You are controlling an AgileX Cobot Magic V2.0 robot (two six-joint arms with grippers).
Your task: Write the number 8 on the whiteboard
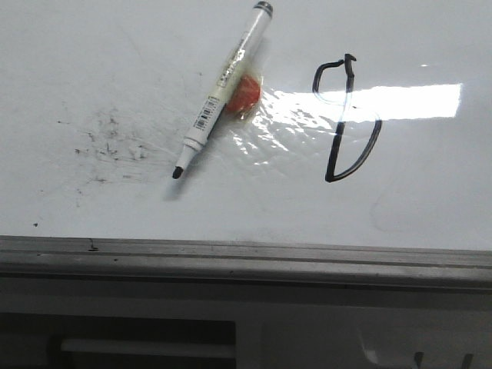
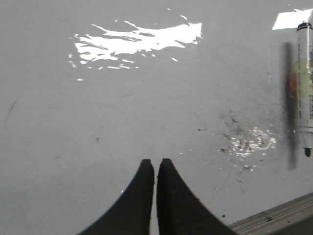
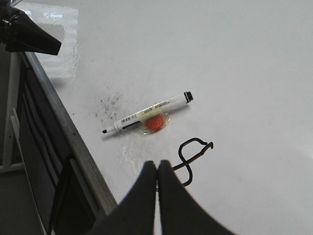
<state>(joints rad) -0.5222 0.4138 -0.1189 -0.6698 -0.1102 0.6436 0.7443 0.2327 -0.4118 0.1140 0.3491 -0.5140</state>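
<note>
The whiteboard (image 1: pixel 92 61) fills the front view, glossy white with a grey metal rim along its near edge. A black-line number 8 (image 1: pixel 344 119) is drawn at its right, a small upper loop over a larger D-shaped lower loop. An uncapped white marker (image 1: pixel 219 92) lies loose on the board, tip toward the rim, over an orange blob (image 1: pixel 244 96). No gripper shows in the front view. My left gripper (image 2: pixel 155 161) is shut and empty above bare board, the marker (image 2: pixel 304 88) off to its side. My right gripper (image 3: pixel 157 164) is shut and empty, hovering beside the number 8 (image 3: pixel 191 159).
Faint black smudges (image 1: pixel 111 146) mark the board left of the marker tip. A wrinkled film patch (image 1: pixel 269 123) with glare sits by the orange blob. The grey rim (image 1: pixel 246 257) borders the near edge, with the table frame below it. The other arm's dark tip (image 3: pixel 29 36) shows far off.
</note>
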